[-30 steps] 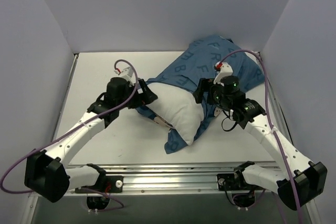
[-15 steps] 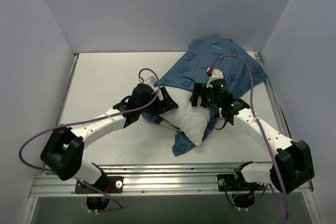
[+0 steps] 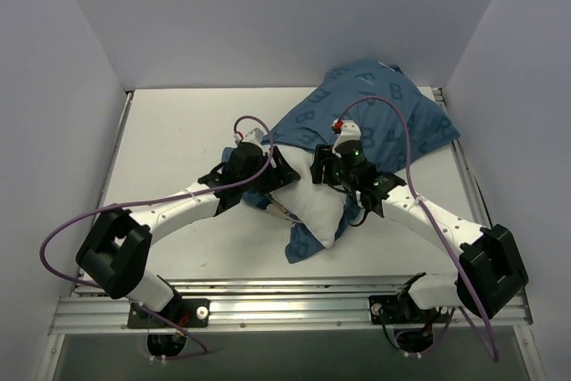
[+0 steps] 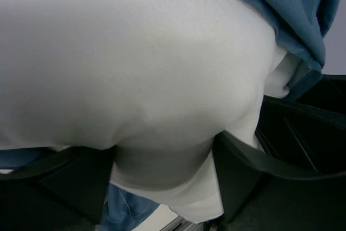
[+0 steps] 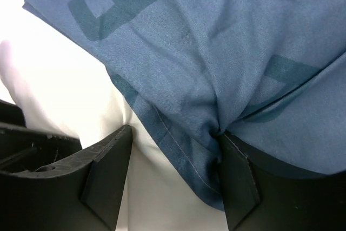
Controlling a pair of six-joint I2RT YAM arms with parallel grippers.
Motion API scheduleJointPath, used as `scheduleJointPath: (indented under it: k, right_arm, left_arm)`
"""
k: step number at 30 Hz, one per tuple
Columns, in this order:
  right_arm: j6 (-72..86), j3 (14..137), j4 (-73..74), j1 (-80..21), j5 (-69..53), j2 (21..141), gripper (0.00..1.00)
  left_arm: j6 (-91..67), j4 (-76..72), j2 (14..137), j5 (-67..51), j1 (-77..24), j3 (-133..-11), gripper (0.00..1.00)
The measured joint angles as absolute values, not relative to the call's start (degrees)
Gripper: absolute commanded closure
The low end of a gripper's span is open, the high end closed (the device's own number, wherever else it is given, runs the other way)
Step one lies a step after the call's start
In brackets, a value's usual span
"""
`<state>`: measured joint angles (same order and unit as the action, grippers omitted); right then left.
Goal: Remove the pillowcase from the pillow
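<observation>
Centre frame overhead, the left gripper (image 3: 278, 171) stands open astride the white pillow (image 3: 323, 210). The right gripper (image 3: 320, 167) brackets the pillowcase (image 3: 375, 109) hem, grip unclear. Only the right wrist view shows that hem puckering against the lower-right jaw.

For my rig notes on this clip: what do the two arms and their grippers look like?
The left arm and right arm are slim white links joined by chunky black housings. A purple cable loops along each, ending in a small red-and-white plug at the black wrist. The fingers are matte black and wedge-shaped.
</observation>
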<state>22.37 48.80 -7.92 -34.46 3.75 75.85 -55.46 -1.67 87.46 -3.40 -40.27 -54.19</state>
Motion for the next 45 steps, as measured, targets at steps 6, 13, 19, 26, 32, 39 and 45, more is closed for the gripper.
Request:
scheduleJointPath:
  k: [6, 13, 19, 26, 32, 39, 45]
  right_arm:
    - [22.35, 49.98, -5.30, -35.00, 7.05, 75.55, 0.44]
    - [22.57, 50.30, -3.81, -30.20, 5.96, 74.28, 0.50]
    - [23.09, 50.30, -4.36, -27.81, 4.91, 74.54, 0.77]
    - [24.45, 50.57, -5.85, -23.64, 3.38, 75.94, 1.00]
    - [25.80, 56.01, -5.41, -16.93, -0.56, 81.56, 1.00]
    - [26.30, 65.06, -5.02, -16.45, -7.60, 90.52, 1.00]
    - [26.02, 65.36, -6.50, -18.46, -11.73, 91.64, 0.79]
  left_arm:
    - [-55.35, -2.44, 87.57, -1.15, -40.14, -54.26, 0.98]
    - [-53.65, -0.60, 84.40, -1.06, -40.16, -54.26, 0.98]
    - [-51.68, 6.20, 78.08, -1.13, -40.07, -54.24, 0.98]
    - [-49.84, 15.33, 69.19, -2.85, -36.64, -53.21, 0.98]
    - [-49.32, 22.22, 59.68, -8.45, -32.47, -52.58, 0.98]
    - [-49.50, 30.39, 47.62, -10.48, -30.37, -52.60, 0.98]
    - [-53.43, 27.51, 43.05, -11.49, -30.68, -46.50, 0.98]
